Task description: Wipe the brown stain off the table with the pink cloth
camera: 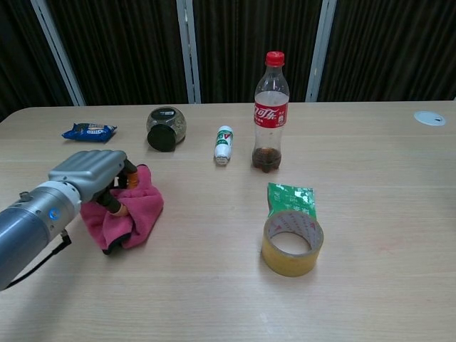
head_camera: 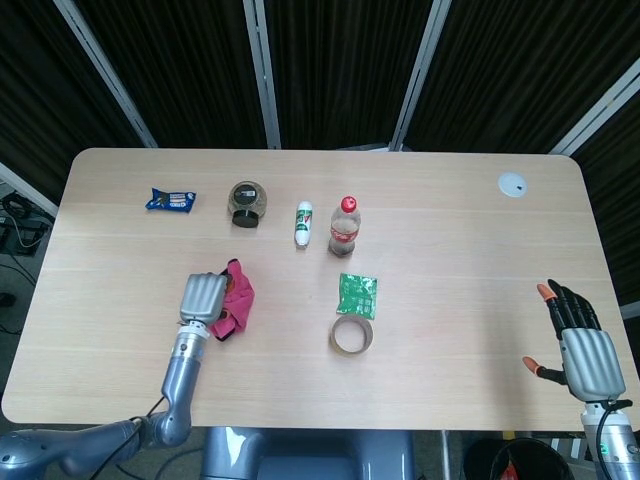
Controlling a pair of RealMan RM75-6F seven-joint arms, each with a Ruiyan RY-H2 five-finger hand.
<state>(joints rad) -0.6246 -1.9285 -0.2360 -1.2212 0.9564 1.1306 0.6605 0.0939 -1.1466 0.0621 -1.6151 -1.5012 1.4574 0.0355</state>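
Note:
The pink cloth point(head_camera: 237, 300) point(camera: 135, 212) lies bunched on the table left of centre, and my left hand point(head_camera: 202, 299) point(camera: 92, 173) grips it from above, pressing it onto the wood. No brown stain shows on the tabletop in either view. My right hand point(head_camera: 580, 338) hovers at the table's right front corner with its fingers spread and nothing in them; the chest view does not show it.
A roll of brown tape point(head_camera: 352, 335) point(camera: 291, 242) and a green sachet point(head_camera: 357, 294) point(camera: 291, 197) lie right of the cloth. Behind stand a cola bottle point(camera: 271, 114), a small white bottle point(camera: 224, 144), a dark jar point(camera: 166, 128) and a blue snack packet point(camera: 88, 131). A white disc point(head_camera: 513, 184) sits far right.

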